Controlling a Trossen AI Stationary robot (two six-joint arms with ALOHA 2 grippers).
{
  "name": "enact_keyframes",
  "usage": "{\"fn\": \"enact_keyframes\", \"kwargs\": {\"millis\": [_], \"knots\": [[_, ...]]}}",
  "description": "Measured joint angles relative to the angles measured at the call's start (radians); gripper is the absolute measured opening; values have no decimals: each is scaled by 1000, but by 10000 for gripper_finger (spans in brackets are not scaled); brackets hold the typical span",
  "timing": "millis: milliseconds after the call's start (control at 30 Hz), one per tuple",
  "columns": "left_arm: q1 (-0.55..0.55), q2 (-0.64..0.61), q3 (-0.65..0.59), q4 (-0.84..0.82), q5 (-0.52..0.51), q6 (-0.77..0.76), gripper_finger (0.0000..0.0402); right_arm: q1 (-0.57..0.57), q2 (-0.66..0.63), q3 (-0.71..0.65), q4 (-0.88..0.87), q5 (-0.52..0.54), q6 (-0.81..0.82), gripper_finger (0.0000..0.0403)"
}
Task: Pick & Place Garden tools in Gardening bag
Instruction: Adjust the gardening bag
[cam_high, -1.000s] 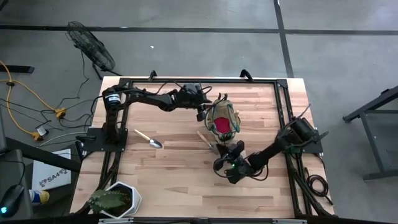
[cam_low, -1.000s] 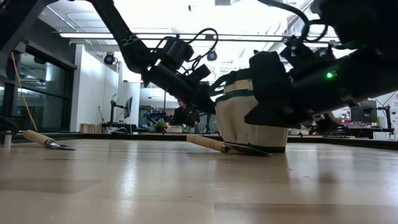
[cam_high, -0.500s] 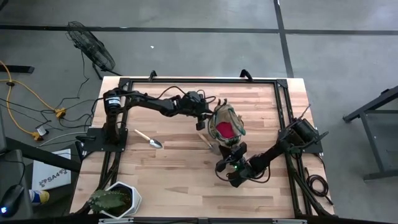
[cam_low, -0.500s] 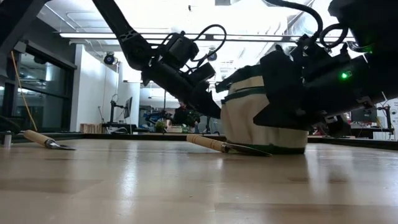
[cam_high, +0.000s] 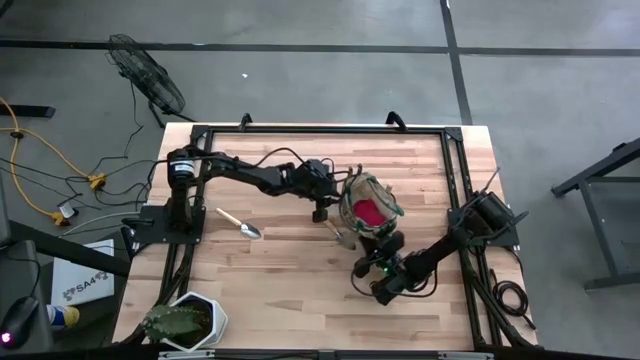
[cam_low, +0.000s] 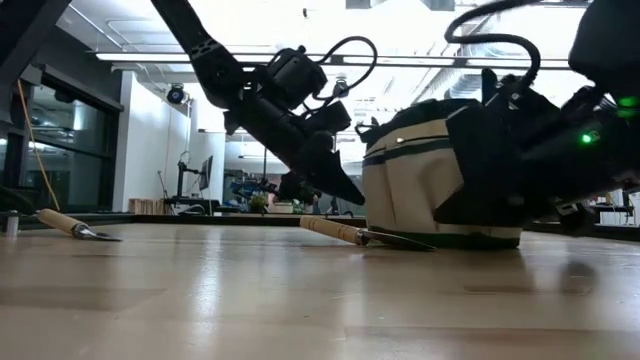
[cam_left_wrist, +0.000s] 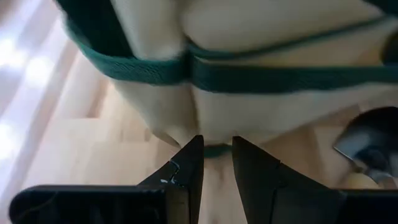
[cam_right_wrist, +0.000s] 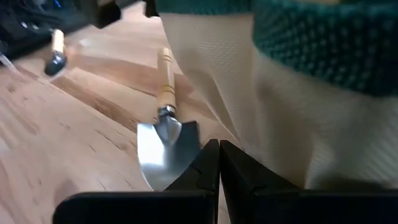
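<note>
The khaki gardening bag (cam_high: 352, 192) with green trim stands upright at mid-table, a red lump (cam_high: 366, 210) inside it. My left gripper (cam_left_wrist: 216, 146) is at the bag's left wall (cam_low: 385, 205), its fingers nearly together. My right gripper (cam_right_wrist: 219, 149) is shut at the bag's near side (cam_high: 385, 243). One wooden-handled trowel (cam_high: 338, 232) lies on the table with its blade against the bag's base (cam_right_wrist: 165, 130). A second trowel (cam_high: 240, 224) lies to the left, apart from both grippers. My left gripper is some way above the bag's bottom green trim (cam_left_wrist: 216, 151), at the left wall. A bit of that trim shows between the two fingertips. The fingers slant down from the table's left. The bag stands on its base. My right gripper's shut tips are by the bag's near wall (cam_right_wrist: 261, 143); I cannot tell whether they touch it.
A white hexagonal pot (cam_high: 190, 320) with a plant stands at the near left corner. Black frame rails (cam_high: 300, 130) run along the table's far, left and right sides. Bare wood (cam_high: 280, 270) lies between the left trowel and the near edge.
My left gripper has swung toward the table's near edge and tipped down. The bag has slid toward the near right along the table, staying upright. The trowel beside it has stayed put. My right gripper has drawn back a little toward the near edge.
</note>
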Motion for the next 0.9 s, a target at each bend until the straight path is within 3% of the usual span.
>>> {"fn": "enact_keyframes", "kwargs": {"millis": [367, 900], "knots": [[-13, 0, 0, -99, 0, -26, 81, -15, -139, 0, -339, -96, 126, 4], [-71, 0, 0, -210, -2, -59, 81, -36, -149, 0, -482, -254, 171, 4]]}}
